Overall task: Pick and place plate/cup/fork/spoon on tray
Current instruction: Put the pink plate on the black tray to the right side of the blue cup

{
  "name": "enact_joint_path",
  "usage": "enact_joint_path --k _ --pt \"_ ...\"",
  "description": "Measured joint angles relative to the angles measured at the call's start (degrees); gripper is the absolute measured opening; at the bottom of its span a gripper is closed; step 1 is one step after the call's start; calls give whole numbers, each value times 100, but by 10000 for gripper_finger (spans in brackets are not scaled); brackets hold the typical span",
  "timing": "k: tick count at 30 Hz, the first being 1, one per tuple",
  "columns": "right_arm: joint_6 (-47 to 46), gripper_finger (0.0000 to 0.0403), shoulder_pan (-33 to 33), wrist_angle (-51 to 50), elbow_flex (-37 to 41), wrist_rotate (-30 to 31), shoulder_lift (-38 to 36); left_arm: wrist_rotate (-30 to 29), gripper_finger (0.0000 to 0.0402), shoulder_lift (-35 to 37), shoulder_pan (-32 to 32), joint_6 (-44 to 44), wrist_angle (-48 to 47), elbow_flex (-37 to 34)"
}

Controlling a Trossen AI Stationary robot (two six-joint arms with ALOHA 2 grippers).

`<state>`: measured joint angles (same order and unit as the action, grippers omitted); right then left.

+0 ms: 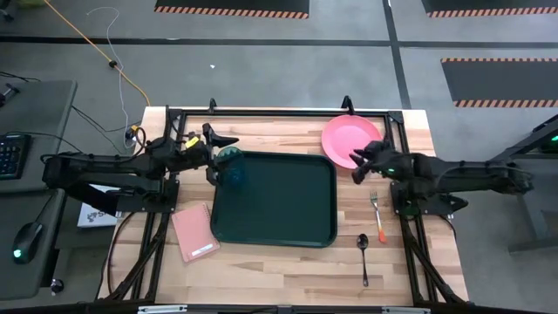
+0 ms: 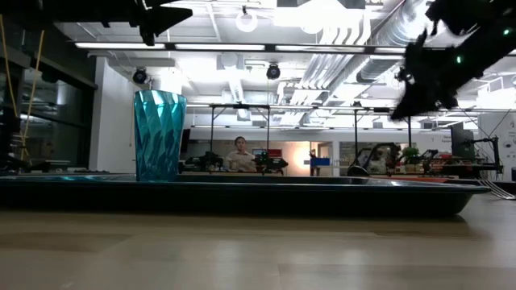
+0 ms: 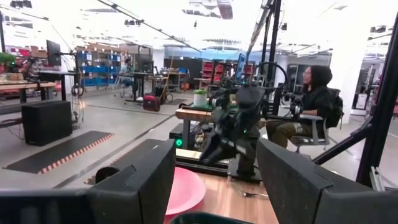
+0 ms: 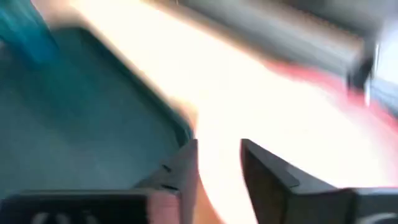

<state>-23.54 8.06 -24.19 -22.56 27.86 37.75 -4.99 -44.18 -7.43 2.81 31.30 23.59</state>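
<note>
Translucent teal plastic cup (image 1: 233,167) stands on the dark green rectangular tray (image 1: 288,228); salmon-pink round plate (image 1: 344,133), orange-handled fork (image 1: 377,218) and dark spoon (image 1: 364,255) remain on the worktop (image 1: 270,266). Left hand (image 1: 212,139) open, empty, above the cup; right hand (image 1: 359,161) parted, empty, over the plate's edge.

dark green tray (image 1: 275,228) sits mid-table, used as landmark. teal cup (image 1: 234,167) stands upright in the tray's far-left corner. left gripper (image 1: 218,138) hangs just beyond that corner, close to the cup, fingers spread apart. salmon plate (image 1: 350,138) lies off the tray's far-right corner, on the wood. right gripper (image 1: 359,160) is at the plate's near edge, just right of the tray, fingers parted. fork (image 1: 377,212) with orange handle lies right of the tray; dark spoon (image 1: 364,255) near it, off the near-right corner. pink pad (image 1: 194,232) lies left of the tray, tilted.
</note>
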Motion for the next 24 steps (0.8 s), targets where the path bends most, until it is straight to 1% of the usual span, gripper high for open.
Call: enact_joint_path --k 2,3,5,7,12,15,17,20,24 --pt "-202 149 140 -739 -140 -358 371 0 213 0 -1 -5 -2 0" --pt "-265 162 184 -871 -153 -480 546 0 213 0 -1 -23 -6 0" --pt "-248 183 239 -777 -137 -607 851 0 213 0 -1 -31 -10 0" --pt "-118 196 286 -665 -127 -687 1170 0 213 0 -1 -33 -10 0" --pt "9 201 371 -199 -116 -557 1940 -2 213 0 -1 -39 -12 0" --pt "360 200 460 -65 -118 -529 2345 -3 213 0 -1 -39 -12 0" --pt "580 200 521 -72 -137 -356 2582 -4 213 0 -1 -42 -12 0" --pt "796 200 586 -13 -145 -219 2837 -4 213 0 -1 -44 -14 0" --pt "1044 200 623 60 -170 -300 3058 -4 213 0 -1 -44 -21 0"
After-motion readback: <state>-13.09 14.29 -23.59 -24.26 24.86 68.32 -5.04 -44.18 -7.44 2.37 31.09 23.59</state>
